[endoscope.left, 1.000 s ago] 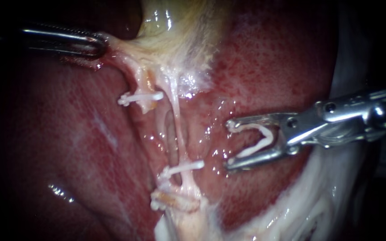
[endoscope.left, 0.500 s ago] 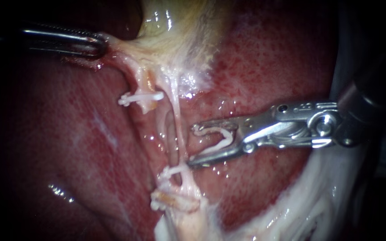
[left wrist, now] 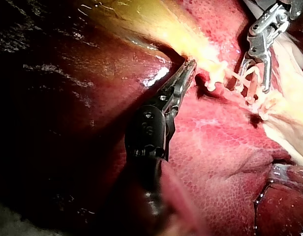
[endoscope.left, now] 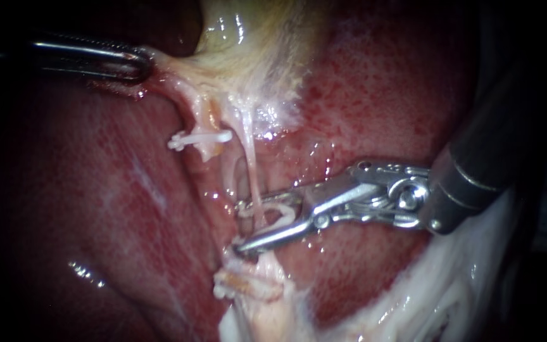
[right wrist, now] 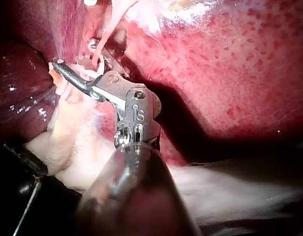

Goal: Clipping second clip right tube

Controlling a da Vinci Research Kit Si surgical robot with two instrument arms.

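My right instrument [endoscope.left: 242, 226] comes in from the right. Its jaws stand apart with a white clip [endoscope.left: 278, 212] held between them. The jaws straddle the thin pale right tube [endoscope.left: 250, 171], one on each side, just above a white clip [endoscope.left: 240, 242] that sits on that tube. In the right wrist view the same jaws [right wrist: 80, 61] reach around the tube [right wrist: 105, 34]. My left instrument [endoscope.left: 139, 63] at the upper left is shut on pale tissue at the gallbladder's [endoscope.left: 254, 38] lower end, holding it taut. The left wrist view shows these jaws [left wrist: 188, 69] beside the clips.
Another white clip [endoscope.left: 197, 138] sits on a short tube stump to the left, and one more [endoscope.left: 226, 290] on a stump lower down. Red liver [endoscope.left: 381, 95] surrounds the tubes. Pale fatty tissue [endoscope.left: 451, 297] lies at the lower right.
My right instrument has moved left across the liver with its clip, from well clear of the right tube to straddling it. The left instrument has held still.
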